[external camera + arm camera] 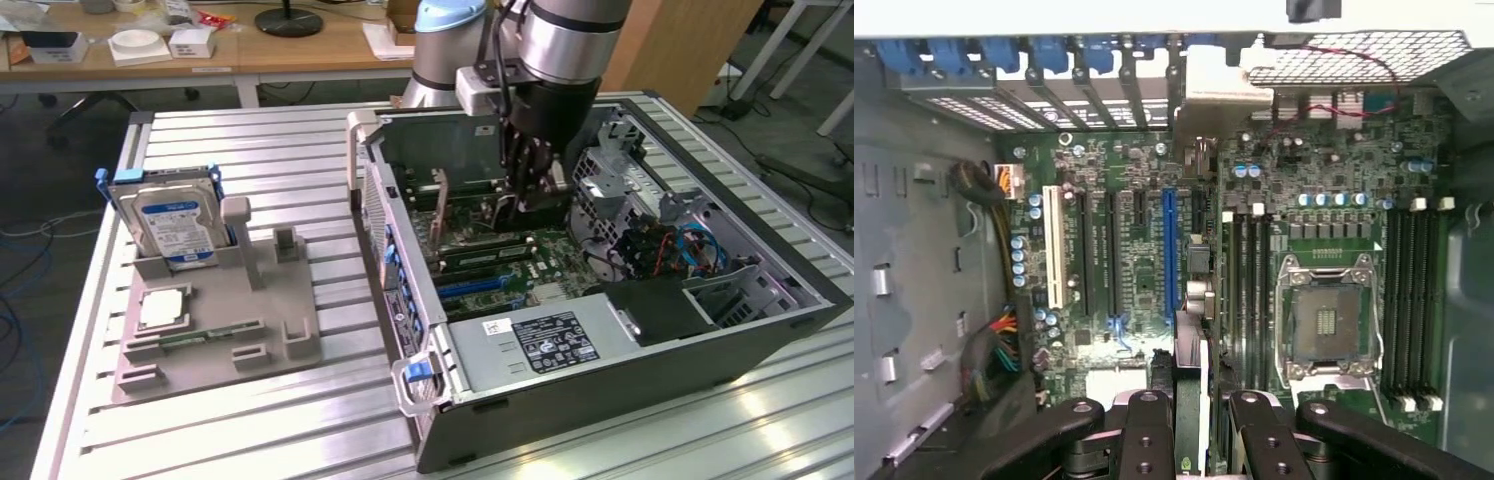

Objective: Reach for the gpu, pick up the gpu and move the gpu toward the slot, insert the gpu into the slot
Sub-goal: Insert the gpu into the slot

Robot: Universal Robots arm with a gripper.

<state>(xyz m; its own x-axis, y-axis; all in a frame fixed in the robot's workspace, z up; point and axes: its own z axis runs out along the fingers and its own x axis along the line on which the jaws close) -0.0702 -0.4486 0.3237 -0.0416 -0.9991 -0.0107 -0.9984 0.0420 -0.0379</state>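
My gripper (523,205) reaches down inside the open computer case (400,250), above the green motherboard (1139,280). In the wrist view the gripper (1199,440) is shut on the gpu (1192,370), which I see edge-on as a thin strip between the black fingers (1146,430). Its silver end bracket (1219,95) is clear of the case's rear openings. The card stands right beside the long blue slot (1169,250), over a black connector next to it. The card is not in the slot yet; it is held above the board.
The square silver processor socket (1329,320) and memory slots (1414,300) lie beyond the card. The power supply (561,345), drive cage and cables (667,250) crowd the case. On the table a grey fixture (220,320) holds a hard drive (174,225).
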